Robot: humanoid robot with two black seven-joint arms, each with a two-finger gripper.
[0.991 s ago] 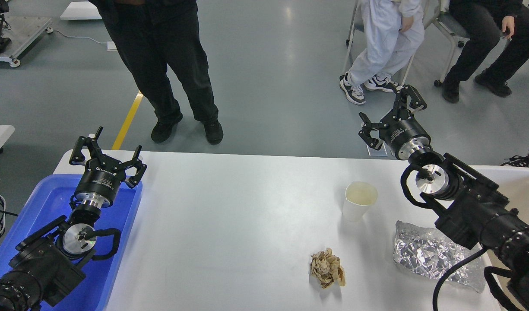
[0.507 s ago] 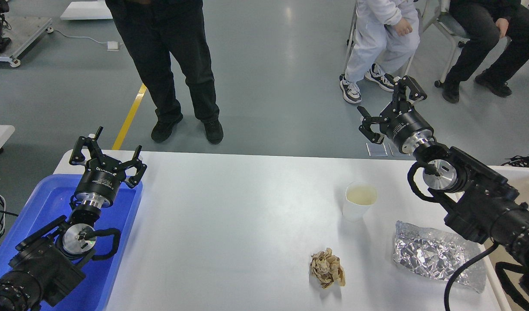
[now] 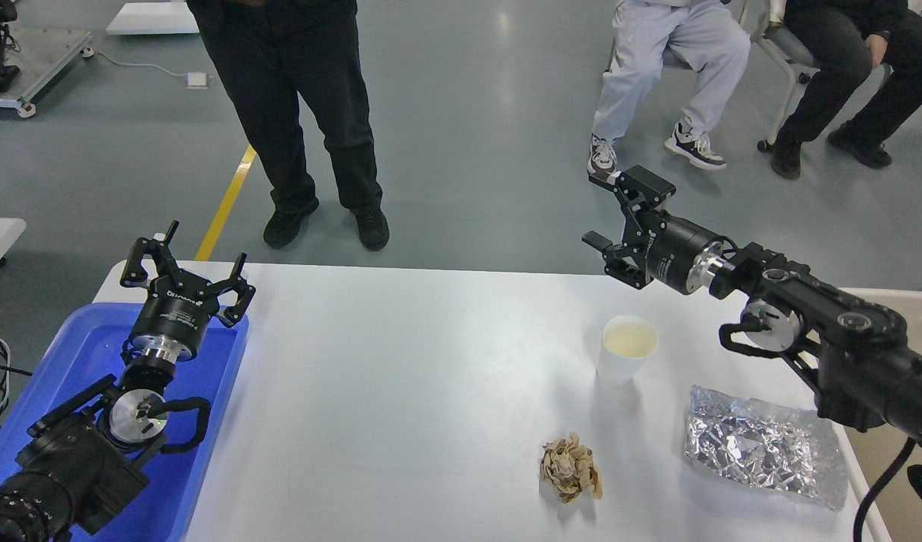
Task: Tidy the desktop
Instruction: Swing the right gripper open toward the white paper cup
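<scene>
The white desktop (image 3: 400,391) fills the middle of the head view. On it stand a white paper cup (image 3: 626,350) with pale liquid, a crumpled brown paper ball (image 3: 571,467) near the front, and a crinkled silver foil bag (image 3: 762,446) at the right. My left gripper (image 3: 186,272) is open and empty above the far end of the blue tray (image 3: 205,452). My right gripper (image 3: 615,212) is open and empty, raised above the table's far edge, up and left of the cup.
A beige bin (image 3: 893,301) sits past the table's right edge behind my right arm. A person in black (image 3: 302,113) stands beyond the far edge. Two people sit on chairs (image 3: 784,45) at the back right.
My right arm has swung left and turned, so its gripper now points left over the far table edge. The foil bag shows more fully. The left arm has not moved.
</scene>
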